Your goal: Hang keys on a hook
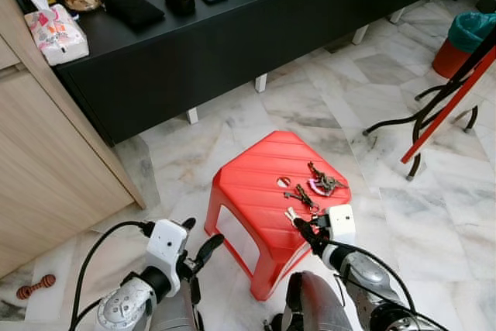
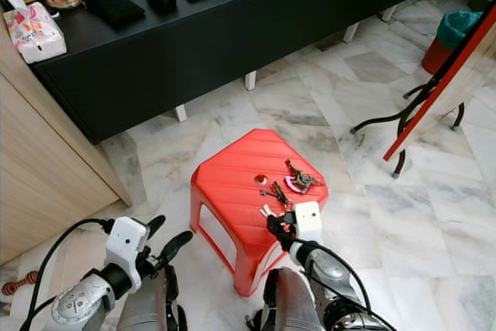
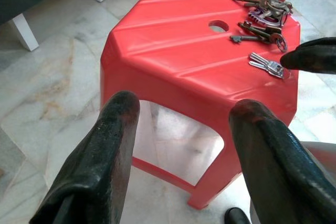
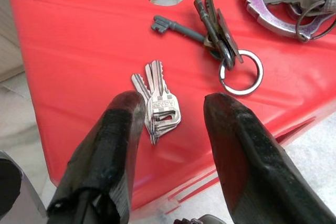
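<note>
Keys: three bunches lie on the ribbed top of the red plastic stool (image 1: 263, 184), toward its right edge. The small silver bunch (image 4: 157, 106) is nearest my right pincer (image 4: 170, 114). Beside it lies a dark bunch (image 4: 212, 24) with one old-style long key and a plain steel ring. The third bunch (image 1: 325, 182), on a purple clip, is farthest from me.

My right pincer is released, its two black fingers spread to either side of the silver bunch, just above the stool top. One finger's tip is at the edge of the bunch; I cannot tell whether it touches. The silver key head bears stamped lettering, too small to read.

My left pincer (image 3: 184, 129) is also released and holds nothing; it hangs low, left of the stool, fingers wide.

The stool top has a round hole and diagonal moulded ridges. It stands on a marble floor (image 1: 434, 215), in front of a black counter (image 1: 232, 21).
</note>
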{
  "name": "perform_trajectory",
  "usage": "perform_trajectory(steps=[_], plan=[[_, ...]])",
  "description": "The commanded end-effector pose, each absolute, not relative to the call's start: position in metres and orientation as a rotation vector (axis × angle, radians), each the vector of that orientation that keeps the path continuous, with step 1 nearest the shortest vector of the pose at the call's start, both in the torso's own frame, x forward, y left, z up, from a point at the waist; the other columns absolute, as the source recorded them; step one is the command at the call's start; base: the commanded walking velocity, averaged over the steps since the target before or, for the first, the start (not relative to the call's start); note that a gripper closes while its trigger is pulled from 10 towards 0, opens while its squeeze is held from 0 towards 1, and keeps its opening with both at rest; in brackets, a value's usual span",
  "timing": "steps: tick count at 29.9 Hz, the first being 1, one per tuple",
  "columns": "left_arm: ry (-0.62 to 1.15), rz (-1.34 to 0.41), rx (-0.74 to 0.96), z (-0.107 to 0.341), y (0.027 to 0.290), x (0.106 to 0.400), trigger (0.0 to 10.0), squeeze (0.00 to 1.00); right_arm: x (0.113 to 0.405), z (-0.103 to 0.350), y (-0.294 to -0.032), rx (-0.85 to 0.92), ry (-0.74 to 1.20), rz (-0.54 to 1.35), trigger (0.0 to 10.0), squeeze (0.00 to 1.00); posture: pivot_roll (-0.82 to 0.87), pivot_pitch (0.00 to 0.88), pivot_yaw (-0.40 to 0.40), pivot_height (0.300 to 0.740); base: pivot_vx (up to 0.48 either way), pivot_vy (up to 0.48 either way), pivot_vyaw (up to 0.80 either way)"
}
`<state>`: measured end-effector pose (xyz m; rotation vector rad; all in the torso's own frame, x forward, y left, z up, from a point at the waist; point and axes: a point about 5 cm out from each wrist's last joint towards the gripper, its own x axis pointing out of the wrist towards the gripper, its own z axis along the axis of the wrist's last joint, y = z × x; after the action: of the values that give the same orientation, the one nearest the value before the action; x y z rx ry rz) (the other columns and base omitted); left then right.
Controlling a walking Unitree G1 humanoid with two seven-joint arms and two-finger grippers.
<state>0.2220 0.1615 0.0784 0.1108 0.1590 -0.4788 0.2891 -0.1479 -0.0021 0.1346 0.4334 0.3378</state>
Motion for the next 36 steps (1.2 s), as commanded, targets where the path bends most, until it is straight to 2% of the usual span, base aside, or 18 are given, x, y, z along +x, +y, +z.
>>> perform_trajectory(steps=[1, 26, 27, 28, 29, 30, 32, 36], plan=[[0.173, -0.478, 0.1, 0.0764, 0.1586, 0.2178, 10.0, 0.0, 0.2852, -0.0067, -0.1496, 0.126, 0.467, 0.342, 10.0, 0.0, 0.12, 0.242, -0.107, 0.617, 0.0, 0.0, 0.0], [0.169, -0.451, 0.104, 0.0781, 0.1601, 0.2174, 10.0, 0.0, 0.2841, -0.0089, -0.1456, 0.124, 0.514, 0.4, 10.0, 0.0, 0.13, 0.266, -0.122, 0.617, 0.0, 0.0, 0.0], [0.168, -0.45, 0.103, 0.0783, 0.16, 0.2178, 10.0, 0.0, 0.2849, -0.0081, -0.1456, 0.125, 0.511, 0.402, 8.9, 0.0, 0.13, 0.266, -0.122, 0.617, 0.0, 0.0, 0.0], [0.168, -0.45, 0.103, 0.0783, 0.16, 0.2178, 10.0, 0.0, 0.2849, -0.0081, -0.1456, 0.125, 0.511, 0.402, 8.9, 0.0, 0.13, 0.266, -0.122, 0.617, 0.0, 0.0, 0.0], [0.168, -0.449, 0.103, 0.0784, 0.1601, 0.218, 10.0, 0.0, 0.2855, -0.0075, -0.1457, 0.126, 0.509, 0.402, 3.9, 0.0, 0.13, 0.266, -0.122, 0.617, 0.0, 0.0, 0.0], [0.168, -0.447, 0.105, 0.0783, 0.1606, 0.2183, 10.0, 0.0, 0.2866, -0.0065, -0.146, 0.128, 0.506, 0.402, 0.4, 0.0, 0.12, 0.262, -0.123, 0.617, 0.0, 0.0, 0.0], [0.168, -0.446, 0.106, 0.0783, 0.1609, 0.2186, 10.0, 0.0, 0.2873, -0.0058, -0.146, 0.13, 0.504, 0.402, 0.0, 0.0, 0.12, 0.261, -0.123, 0.617, 0.0, 0.0, 0.0], [0.169, -0.443, 0.104, 0.0778, 0.1611, 0.2184, 10.0, 0.0, 0.2869, -0.0059, -0.1448, 0.135, 0.5, 0.408, 0.0, 0.0, 0.12, 0.26, -0.123, 0.617, 0.0, 0.0, 0.0]])
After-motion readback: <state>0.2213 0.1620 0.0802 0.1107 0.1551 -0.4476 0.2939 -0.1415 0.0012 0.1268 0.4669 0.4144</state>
